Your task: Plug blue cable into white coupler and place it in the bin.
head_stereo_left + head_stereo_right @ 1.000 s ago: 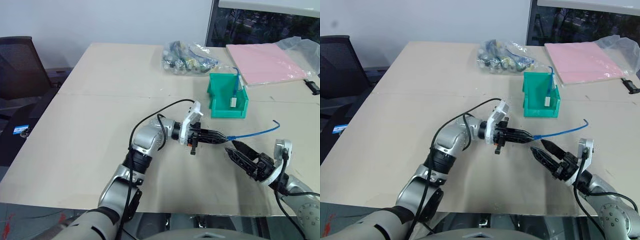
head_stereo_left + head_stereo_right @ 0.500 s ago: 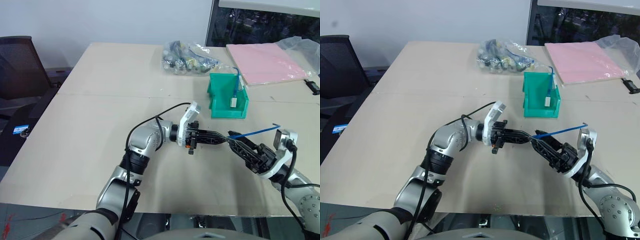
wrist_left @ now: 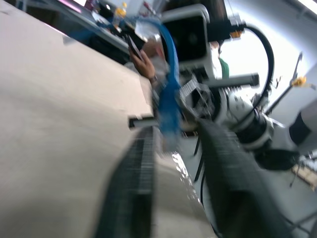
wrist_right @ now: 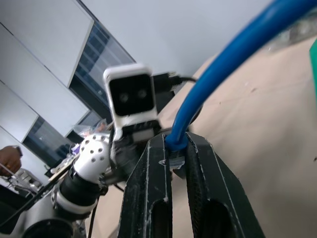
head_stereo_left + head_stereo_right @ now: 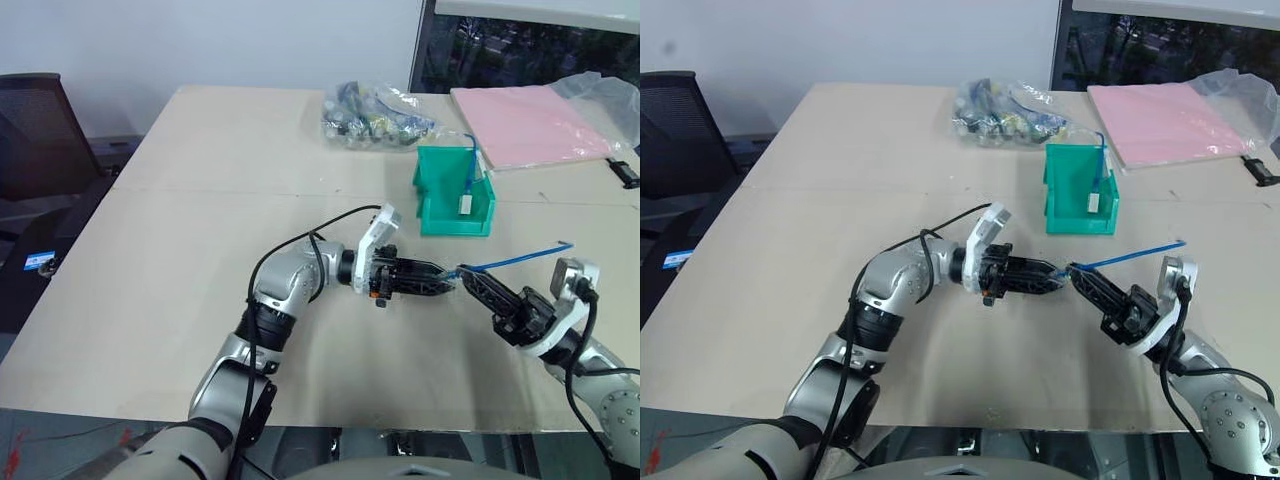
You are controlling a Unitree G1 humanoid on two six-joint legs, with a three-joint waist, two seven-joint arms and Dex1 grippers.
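A thin blue cable [image 5: 515, 261] hangs in the air above the middle of a light wooden bench [image 5: 180, 250], running from a point between the two grippers up and out toward the robot's right, its far end free. The right gripper [image 5: 470, 277] reaches in from the right side, and its two black fingers [image 4: 148, 198] are closed on the near end of the cable, which rises out from between them in the right wrist view. The left gripper [image 5: 447, 281] points level toward the right and meets the same end of the cable tip to tip with the right one; in the left wrist view its fingers [image 3: 138, 163] stand apart on either side of the blurred cable end and do not clamp it. Beyond the grippers, further back on the bench, stands the green bin [image 5: 452, 193], holding another short blue cable with a white coupler [image 5: 466, 203] on its end. Behind the bin lies a clear bag of mixed cables [image 5: 375, 115], and to its right a pink folder [image 5: 530, 125].
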